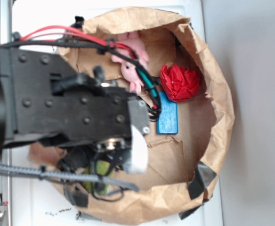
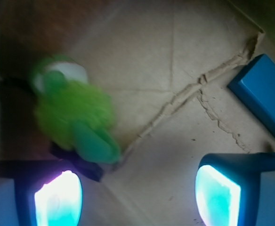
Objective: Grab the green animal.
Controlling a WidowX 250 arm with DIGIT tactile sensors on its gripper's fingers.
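Wrist view: open pincer [image 2: 137, 195] beside green animal [image 2: 74, 115].

Black screw-studded arm [image 1: 57, 103], red and black cables [image 1: 76, 35], white-tipped tool [image 2: 137, 197].

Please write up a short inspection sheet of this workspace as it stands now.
Surface: brown paper bin with a creased, torn floor.
Job's things: green animal lying on the floor, not held.
Clutter: pink plush, red crumpled object, blue block.
Grippers: gripper open, the green animal just ahead of one finger.
Cables: red, black and green wires along the arm.
Surroundings: white tabletop, grey wall.
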